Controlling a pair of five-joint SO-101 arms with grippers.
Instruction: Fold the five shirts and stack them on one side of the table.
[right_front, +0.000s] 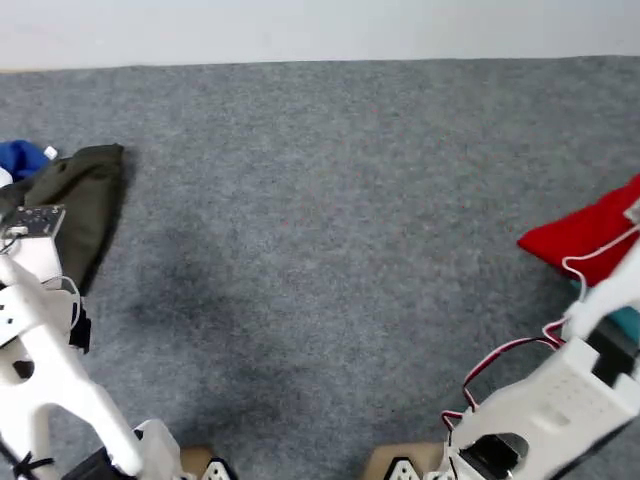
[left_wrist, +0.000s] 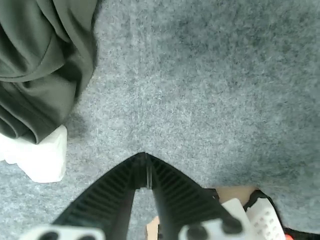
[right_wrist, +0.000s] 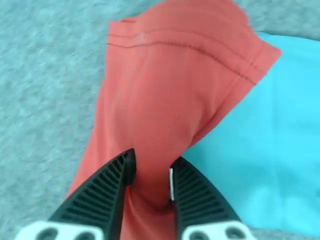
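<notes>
Two grippers: right gripper (right_wrist: 149, 172) grasps the red shirt (right_wrist: 165, 95), left gripper (left_wrist: 146, 172) clenched empty; next, probably, lay it down at the right side and let go.

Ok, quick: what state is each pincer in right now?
Left pincer: closed, holding nothing.
Right pincer: closed on the red shirt.

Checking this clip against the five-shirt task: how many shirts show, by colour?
Green shirt: 1
Blue shirt: 1
Red shirt: 1
Teal shirt: 1
White piece: 1, unclear whether it is a shirt
Total: 4 sure shirts, 5 pieces
</notes>
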